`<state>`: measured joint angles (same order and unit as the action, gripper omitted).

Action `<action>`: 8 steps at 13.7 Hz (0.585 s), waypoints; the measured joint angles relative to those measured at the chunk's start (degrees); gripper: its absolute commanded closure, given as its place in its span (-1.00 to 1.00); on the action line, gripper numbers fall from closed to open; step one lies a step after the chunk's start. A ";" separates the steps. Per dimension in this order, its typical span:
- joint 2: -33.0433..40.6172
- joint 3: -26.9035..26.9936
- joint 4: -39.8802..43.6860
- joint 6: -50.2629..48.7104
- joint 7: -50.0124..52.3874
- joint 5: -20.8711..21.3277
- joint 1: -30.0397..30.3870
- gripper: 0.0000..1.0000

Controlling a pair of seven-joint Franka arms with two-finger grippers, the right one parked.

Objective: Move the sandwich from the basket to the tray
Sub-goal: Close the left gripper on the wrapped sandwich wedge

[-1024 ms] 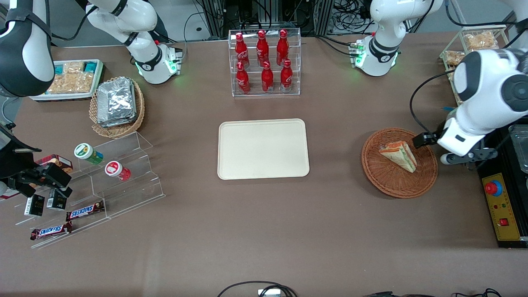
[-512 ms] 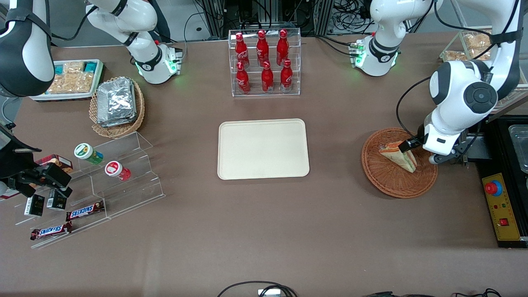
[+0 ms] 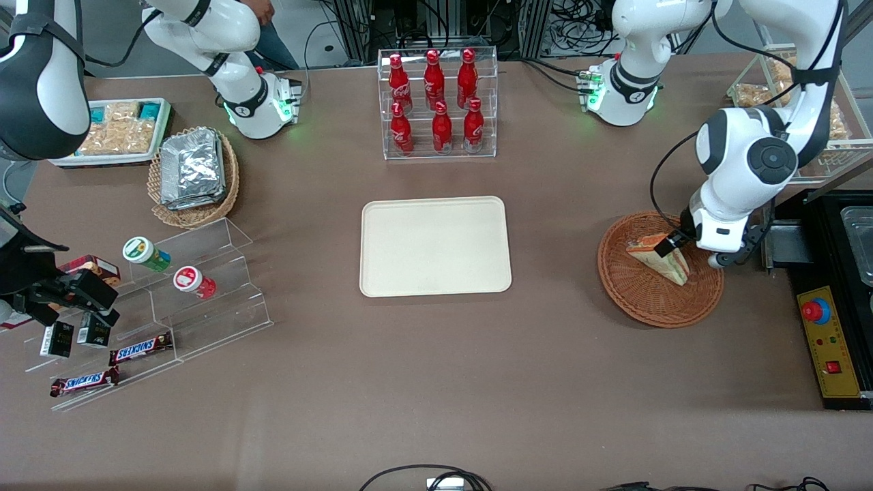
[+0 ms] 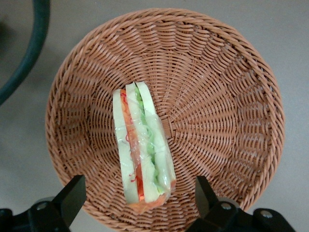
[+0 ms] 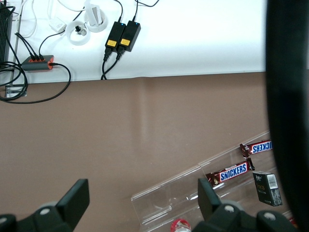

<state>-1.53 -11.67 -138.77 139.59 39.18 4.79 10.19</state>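
At the middle of the brown table lies the flat cream-beige rectangular tray (image 3: pixel 435 246), bare, and toward the working arm's end sits the round reddish-brown wicker basket (image 3: pixel 648 300) with the clear-wrapped triangular sandwich (image 3: pixel 656 256) lying in it. Above that wedge hovers the left arm's gripper (image 4: pixel 137 200), fingers (image 4: pixel 72 195) spread wide on either side of it and not touching, so the approach-and-grasp step seems in hand. Next it likely needs to descend, close across the bread faces, then lift and carry to the tray.
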 measured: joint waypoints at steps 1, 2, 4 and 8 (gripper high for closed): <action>-0.43 0.00 -0.80 1.57 0.78 -0.02 0.00 -1.00; -1.00 0.00 -1.33 2.79 1.88 -0.02 0.00 -1.00; -2.51 0.00 -1.82 4.98 3.52 -0.02 0.00 -1.00; -5.57 0.13 -2.11 7.86 4.57 -0.03 0.02 -0.99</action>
<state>-7.10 -11.54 -140.89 147.46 43.75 4.76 10.20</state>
